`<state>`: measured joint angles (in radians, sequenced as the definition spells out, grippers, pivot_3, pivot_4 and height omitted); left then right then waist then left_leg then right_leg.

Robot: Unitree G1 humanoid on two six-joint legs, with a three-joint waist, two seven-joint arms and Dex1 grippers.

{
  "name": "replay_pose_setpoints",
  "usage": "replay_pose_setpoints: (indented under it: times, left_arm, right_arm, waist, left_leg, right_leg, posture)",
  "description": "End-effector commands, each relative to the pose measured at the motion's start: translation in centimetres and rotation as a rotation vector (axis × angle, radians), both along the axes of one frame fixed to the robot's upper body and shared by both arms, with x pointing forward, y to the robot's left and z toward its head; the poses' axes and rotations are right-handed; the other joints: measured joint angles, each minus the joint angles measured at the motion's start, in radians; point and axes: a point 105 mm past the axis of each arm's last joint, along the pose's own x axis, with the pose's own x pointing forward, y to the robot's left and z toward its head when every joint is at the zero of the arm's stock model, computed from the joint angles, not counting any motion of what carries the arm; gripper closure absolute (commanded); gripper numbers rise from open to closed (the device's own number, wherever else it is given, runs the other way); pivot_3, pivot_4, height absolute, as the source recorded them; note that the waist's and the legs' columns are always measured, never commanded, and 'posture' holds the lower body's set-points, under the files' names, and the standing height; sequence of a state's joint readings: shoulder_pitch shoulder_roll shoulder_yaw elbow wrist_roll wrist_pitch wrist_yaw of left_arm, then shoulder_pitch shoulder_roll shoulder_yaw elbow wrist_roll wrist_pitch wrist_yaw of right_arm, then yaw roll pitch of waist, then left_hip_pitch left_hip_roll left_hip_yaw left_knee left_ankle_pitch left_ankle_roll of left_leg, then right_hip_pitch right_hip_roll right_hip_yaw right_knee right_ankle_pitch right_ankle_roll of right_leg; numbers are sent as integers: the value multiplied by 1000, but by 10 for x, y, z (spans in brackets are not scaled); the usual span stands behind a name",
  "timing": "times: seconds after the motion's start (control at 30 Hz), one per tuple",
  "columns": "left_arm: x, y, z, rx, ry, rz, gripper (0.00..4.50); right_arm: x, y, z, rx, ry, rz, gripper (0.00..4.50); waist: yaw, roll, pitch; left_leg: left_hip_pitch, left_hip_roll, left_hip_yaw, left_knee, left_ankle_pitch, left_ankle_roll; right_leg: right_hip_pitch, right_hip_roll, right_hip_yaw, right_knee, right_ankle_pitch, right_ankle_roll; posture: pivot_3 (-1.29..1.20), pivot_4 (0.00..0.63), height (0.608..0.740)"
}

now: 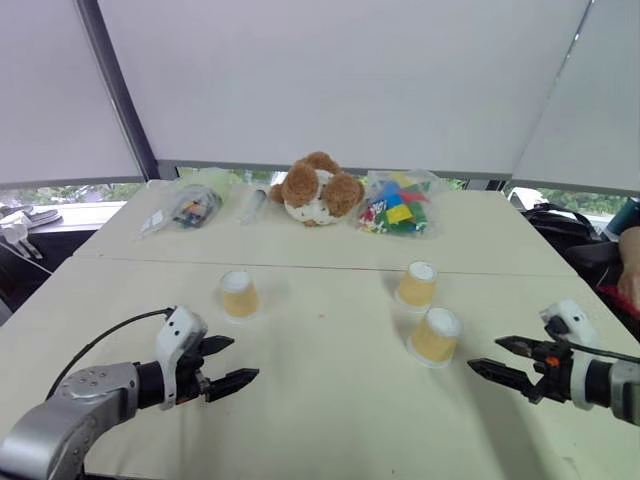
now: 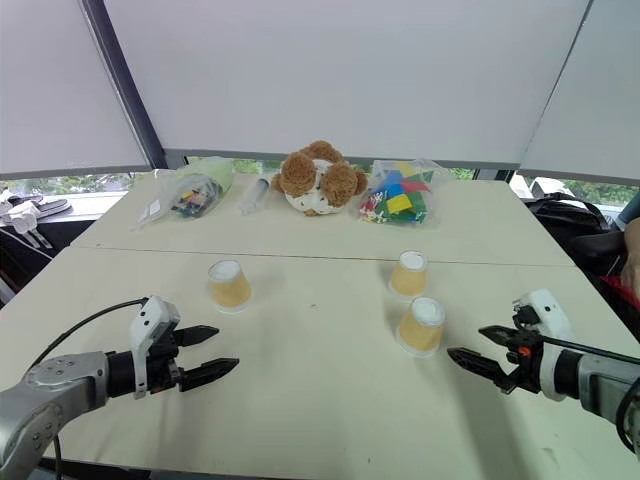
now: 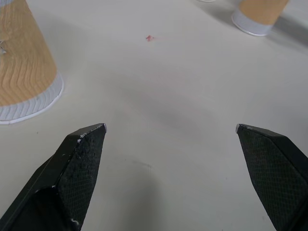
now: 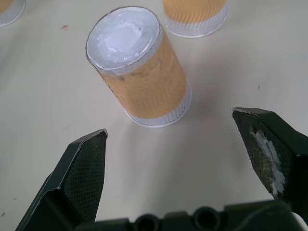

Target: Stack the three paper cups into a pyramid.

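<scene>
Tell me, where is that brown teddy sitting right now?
The brown plush toy lies at the far edge of the table, in the middle, between a clear bag of small items on its left and a bag of colourful blocks on its right.

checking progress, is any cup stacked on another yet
No, all three paper cups stand apart, upside down on the table.

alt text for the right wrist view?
An upside-down paper cup, tan sides and white end up, stands on the pale table just beyond the open right gripper. A second cup stands behind it, apart.
</scene>
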<state>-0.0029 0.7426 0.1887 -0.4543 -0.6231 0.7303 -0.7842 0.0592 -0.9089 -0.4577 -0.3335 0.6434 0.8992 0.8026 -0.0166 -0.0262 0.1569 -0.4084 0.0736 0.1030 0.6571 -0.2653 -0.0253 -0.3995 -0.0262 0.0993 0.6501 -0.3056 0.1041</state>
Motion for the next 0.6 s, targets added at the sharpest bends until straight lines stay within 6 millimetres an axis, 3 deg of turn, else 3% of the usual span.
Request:
replay_pose_setpoints:
  times: [0.03, 0.3, 0.6]
  left_arm:
    - [-1, -5, 6, 13, -43, -15, 36]
    - [10, -1, 11, -1, -56, 36, 36]
    - [20, -9, 28, -40, -75, -37, 36]
  right_arm:
    - [6, 0, 7, -15, -39, 13, 0]
    - [13, -2, 12, -32, -79, 3, 0]
    - [9, -16, 14, -57, -124, -59, 0]
  waist:
    - [0, 0, 0]
    - [3, 0, 0]
    - [2, 0, 0]
  left_leg:
    - [0, 0, 0, 0, 0, 0]
    - [0, -1, 0, 0, 0, 0]
    - [0, -1, 0, 1, 0, 0]
  right_leg:
    - [0, 0, 0, 0, 0, 0]
    - [0, 0, 0, 0, 0, 0]
    - [1, 0, 0, 0, 1, 1]
  posture:
    - [0, 150, 740]
    - [0, 150, 740]
    - [0, 150, 740]
